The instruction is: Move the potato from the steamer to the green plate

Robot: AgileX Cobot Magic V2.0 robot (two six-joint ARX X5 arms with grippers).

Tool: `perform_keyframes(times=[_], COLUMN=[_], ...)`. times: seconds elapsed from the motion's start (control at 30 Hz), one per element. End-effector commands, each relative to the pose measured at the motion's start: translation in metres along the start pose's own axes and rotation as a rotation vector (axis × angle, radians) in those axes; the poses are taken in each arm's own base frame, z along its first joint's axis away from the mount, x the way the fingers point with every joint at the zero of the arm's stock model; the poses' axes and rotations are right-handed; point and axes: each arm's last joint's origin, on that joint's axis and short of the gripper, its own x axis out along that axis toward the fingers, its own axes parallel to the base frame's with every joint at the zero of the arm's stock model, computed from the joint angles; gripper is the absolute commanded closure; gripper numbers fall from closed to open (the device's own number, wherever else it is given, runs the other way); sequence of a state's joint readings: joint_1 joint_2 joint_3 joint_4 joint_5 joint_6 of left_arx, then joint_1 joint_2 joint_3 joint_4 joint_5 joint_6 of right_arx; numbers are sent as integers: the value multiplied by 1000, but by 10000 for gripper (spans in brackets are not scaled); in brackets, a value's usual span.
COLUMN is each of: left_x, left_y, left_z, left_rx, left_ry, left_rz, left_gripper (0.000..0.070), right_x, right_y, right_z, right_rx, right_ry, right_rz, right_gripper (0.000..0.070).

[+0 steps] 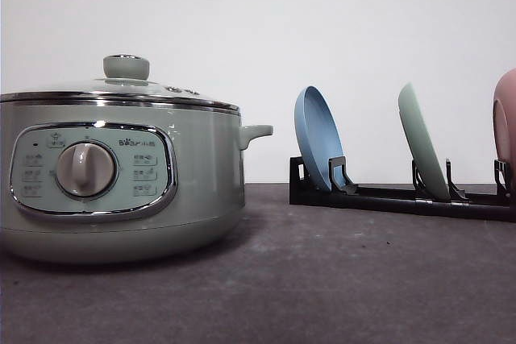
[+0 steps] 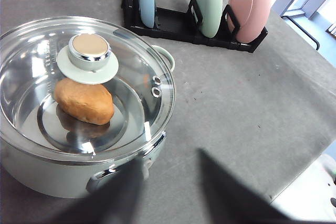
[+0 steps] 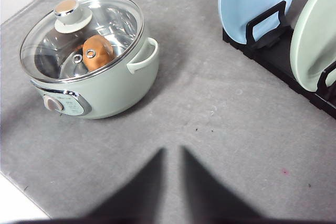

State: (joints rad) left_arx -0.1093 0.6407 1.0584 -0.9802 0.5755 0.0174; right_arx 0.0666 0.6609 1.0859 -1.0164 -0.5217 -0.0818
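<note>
With the potato (image 2: 84, 100) sealed under the steamer (image 2: 79, 145)'s glass lid (image 2: 86, 51), the parted, empty left gripper (image 2: 170, 182) just beside it should lift the knob straight up first.

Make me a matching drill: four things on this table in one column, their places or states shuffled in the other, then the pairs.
Things:
1. potato
2. glass lid
3. green plate
4. blue plate

Places or states:
A. on edge in the middle slot of the black rack
B. closed over the steamer
C. on edge in the rack slot nearest the steamer
D. inside the steamer, under the lid

Pairs: 1-D, 2-B, 3-A, 4-C
</note>
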Motion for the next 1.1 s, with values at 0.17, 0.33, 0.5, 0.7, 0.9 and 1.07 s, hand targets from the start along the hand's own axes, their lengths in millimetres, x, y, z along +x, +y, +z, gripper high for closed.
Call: perform_keyframes(times=[0.17, 0.33, 0.5, 0.7, 0.9, 1.07], left_x=[-3, -3, -3, -4, -4, -4], left_y=[-3, -3, -3, -3, -3, -3], left_z=[5, 5, 5, 5, 5, 5], left_rx=[31, 31, 31, 31, 31, 31], left_ry=[-21, -21, -21, -21, -21, -21], left_rz=[-7, -7, -6, -6, -7, -7], left_gripper=[63, 63, 63, 63, 63, 63], right_x=[-3, -3, -3, -4, 4, 28], right_y=[2, 2, 2, 1, -6, -21], right_z=[5, 5, 5, 12, 32, 54], right_rx=[-8, 6, 9, 25, 124, 160], right_ry=[-18, -18, -19, -87, -179, -127], right_rz=[-1, -1, -1, -16, -18, -19], right_gripper=[164, 164, 164, 164, 165, 165])
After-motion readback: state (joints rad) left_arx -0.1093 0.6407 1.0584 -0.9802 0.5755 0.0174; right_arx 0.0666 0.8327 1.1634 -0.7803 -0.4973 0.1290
